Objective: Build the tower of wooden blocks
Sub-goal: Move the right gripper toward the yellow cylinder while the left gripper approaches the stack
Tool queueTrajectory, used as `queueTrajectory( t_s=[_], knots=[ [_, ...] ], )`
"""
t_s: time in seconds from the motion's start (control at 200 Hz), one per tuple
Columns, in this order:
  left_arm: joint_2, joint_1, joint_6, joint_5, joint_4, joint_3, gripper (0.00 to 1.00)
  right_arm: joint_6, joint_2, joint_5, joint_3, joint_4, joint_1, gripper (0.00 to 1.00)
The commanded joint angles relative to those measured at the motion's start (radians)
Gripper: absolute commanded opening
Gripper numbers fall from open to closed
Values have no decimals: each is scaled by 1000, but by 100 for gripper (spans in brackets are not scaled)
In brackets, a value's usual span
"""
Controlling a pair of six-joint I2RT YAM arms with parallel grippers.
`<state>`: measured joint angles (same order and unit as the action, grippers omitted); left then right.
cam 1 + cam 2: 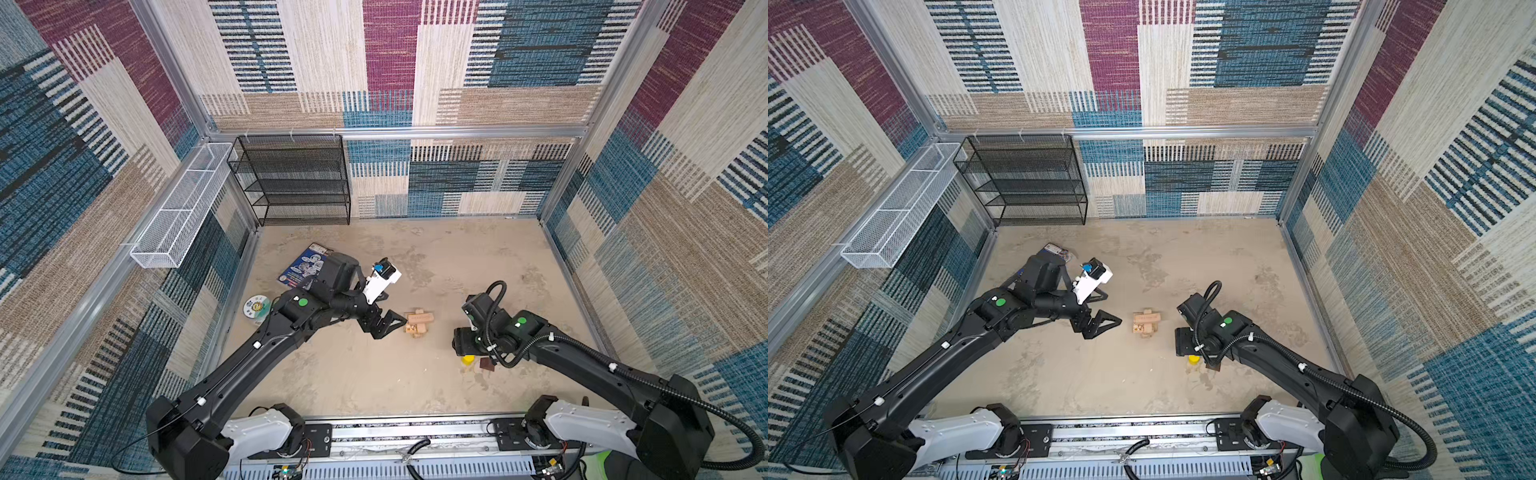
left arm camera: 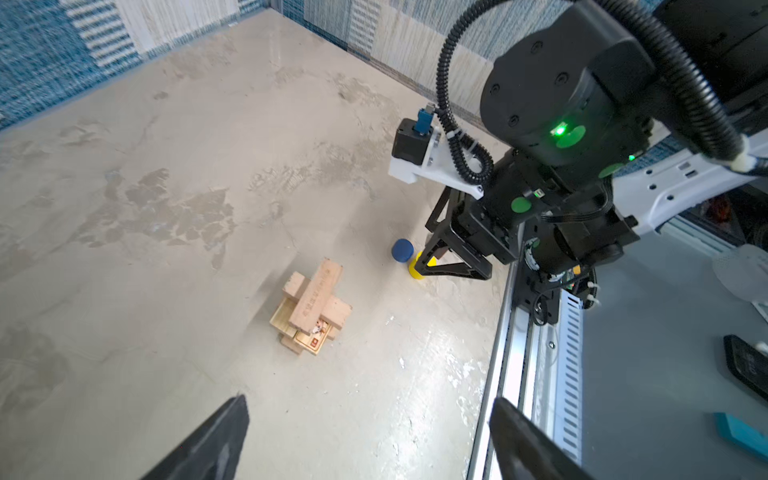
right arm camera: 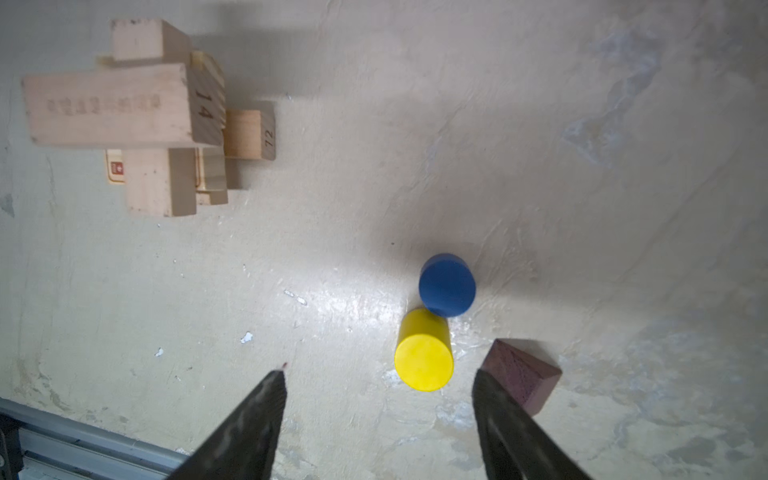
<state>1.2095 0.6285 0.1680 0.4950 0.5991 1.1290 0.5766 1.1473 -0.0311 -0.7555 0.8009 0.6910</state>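
Right gripper [image 3: 380, 374] gaping, empty, by yellow cylinder [image 3: 424, 357], blue disc [image 3: 446, 284] and dark-brown block [image 3: 519, 374]; left gripper [image 2: 369, 401] gaping, empty, near criss-cross tower [image 2: 311, 309].

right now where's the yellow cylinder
The yellow cylinder stands right of the tower in both top views, under the open right gripper, with the blue disc and brown block beside it.

Yellow cylinder [image 3: 424, 361]; blue disc [image 3: 446, 286]; dark-brown block [image 3: 524, 374]; pale tan bars [image 3: 108, 110].
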Motion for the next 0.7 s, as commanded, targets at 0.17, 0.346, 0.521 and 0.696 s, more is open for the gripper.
queueTrajectory(
  t_s=[0.17,0.346,0.521,0.696],
  knots=[
    [92,68,62,-146,57,23,86,105,-20,-75,70,-56,45,63],
    [86,74,67,-206,60,16,85,148,-61,-97,95,-58,61,64],
    [54,82,59,-268,62,1,85,139,-30,-92,95,-73,60,62],
    [44,92,67,-298,63,-9,85,126,1,-88,99,-90,61,58]
  ],
)
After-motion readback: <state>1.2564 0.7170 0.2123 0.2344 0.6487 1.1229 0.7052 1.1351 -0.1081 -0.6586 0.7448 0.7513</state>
